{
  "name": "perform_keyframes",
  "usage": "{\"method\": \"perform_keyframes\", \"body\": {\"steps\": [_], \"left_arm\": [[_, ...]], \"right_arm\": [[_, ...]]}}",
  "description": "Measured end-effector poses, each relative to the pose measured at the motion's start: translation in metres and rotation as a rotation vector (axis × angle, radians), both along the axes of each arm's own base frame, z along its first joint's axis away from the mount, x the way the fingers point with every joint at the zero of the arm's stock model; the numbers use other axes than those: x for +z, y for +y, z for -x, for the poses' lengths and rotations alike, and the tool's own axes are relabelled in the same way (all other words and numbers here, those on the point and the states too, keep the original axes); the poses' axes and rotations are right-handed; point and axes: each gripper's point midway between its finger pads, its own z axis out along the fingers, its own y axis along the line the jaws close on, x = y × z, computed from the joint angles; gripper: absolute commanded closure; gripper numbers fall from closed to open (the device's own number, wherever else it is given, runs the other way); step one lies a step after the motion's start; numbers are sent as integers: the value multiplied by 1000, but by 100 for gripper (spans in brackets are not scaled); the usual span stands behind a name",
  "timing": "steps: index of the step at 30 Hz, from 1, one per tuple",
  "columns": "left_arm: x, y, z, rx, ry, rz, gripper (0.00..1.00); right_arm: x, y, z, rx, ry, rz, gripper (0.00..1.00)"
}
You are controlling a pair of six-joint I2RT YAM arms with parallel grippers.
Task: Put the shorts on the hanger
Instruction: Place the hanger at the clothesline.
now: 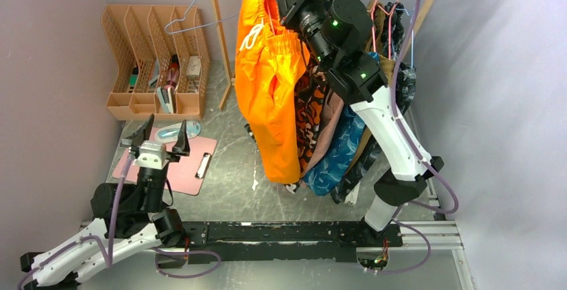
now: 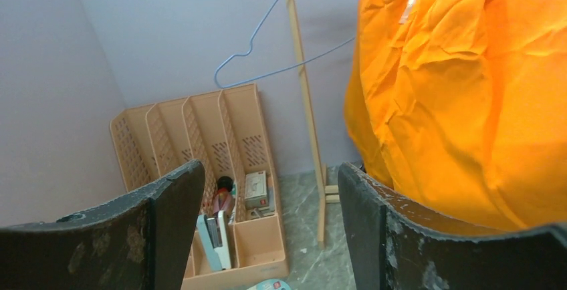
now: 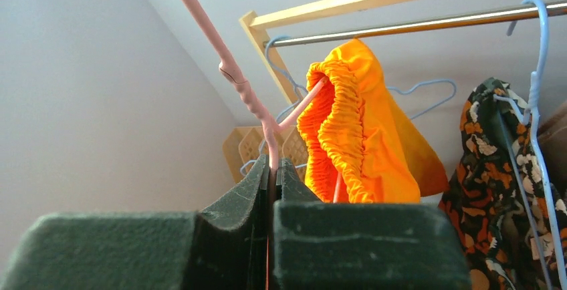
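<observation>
Left gripper [image 1: 162,136] low at left, fingers spread wide, empty. Shorts [image 1: 267,96] hang centre off the pink hanger [image 3: 237,83] by the rail [image 3: 401,26]; soft, light, probably slide on wire, so take the gathered waistband [image 3: 334,116]. Right gripper [image 3: 273,170] pinches the hanger wire.

you've got the shorts [image 1: 267,89] in plain bright orange with a white drawstring [image 1: 253,36]. the hanger [image 3: 235,81] is pink; another wire hanger [image 3: 533,56] is light blue. one hung garment [image 1: 309,113] mixes orange, black and white, a second garment [image 1: 334,150] is blue-patterned. the organiser [image 1: 120,43] is peach, the clipboard [image 1: 190,160] pink, the tabletop [image 1: 227,193] marbled grey.
</observation>
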Motion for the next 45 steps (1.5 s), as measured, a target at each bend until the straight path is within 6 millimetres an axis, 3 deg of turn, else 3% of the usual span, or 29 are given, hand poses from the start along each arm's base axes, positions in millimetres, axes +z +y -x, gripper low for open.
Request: {"method": "perform_keyframes", "body": {"steps": [4, 13, 20, 23, 28, 45], "left_arm": [[-14, 0, -4, 34, 8, -21, 25], [-27, -7, -11, 56, 38, -61, 27], [-35, -14, -14, 35, 68, -37, 30], [-46, -21, -19, 33, 109, -51, 29], [-61, -22, -28, 51, 164, -47, 28], [-65, -24, -32, 24, 178, -6, 27]], "right_arm": [[-18, 5, -12, -14, 22, 30, 100], [-101, 20, -61, -49, 156, 123, 100], [-133, -3, -99, -68, 223, 15, 100], [-135, -10, -109, -75, 217, -37, 100], [-130, -2, -108, -41, 185, -87, 100], [-96, 0, -94, -91, 46, -157, 100]]}}
